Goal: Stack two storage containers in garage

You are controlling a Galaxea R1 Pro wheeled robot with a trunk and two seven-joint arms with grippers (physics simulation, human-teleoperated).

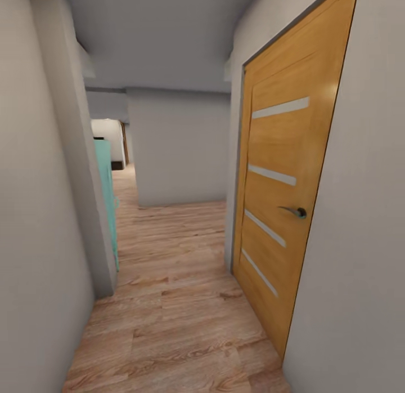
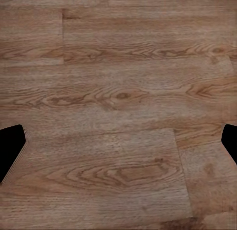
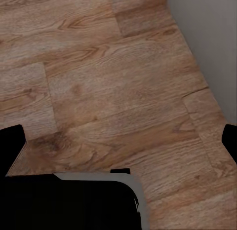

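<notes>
I am in a narrow hallway with light wood-plank flooring (image 1: pixel 174 303); the storage containers are out of view. My left gripper (image 2: pixel 120 146) hangs open over bare planks, its black fingertips (image 2: pixel 10 146) far apart with nothing between them. Over the same flooring my right gripper (image 3: pixel 121 143) is open too, holding nothing, with a grey wall (image 3: pixel 207 37) close beside it.
A shut wooden door (image 1: pixel 281 201) with frosted strips and a metal handle (image 1: pixel 295 211) fills the right wall. A teal cabinet (image 1: pixel 107 196) stands behind the left wall corner (image 1: pixel 84 213). A grey wall (image 1: pixel 180 151) faces me; the passage (image 1: pixel 125 182) continues past its left side. A dark robot part (image 3: pixel 69 205) sits below my right gripper.
</notes>
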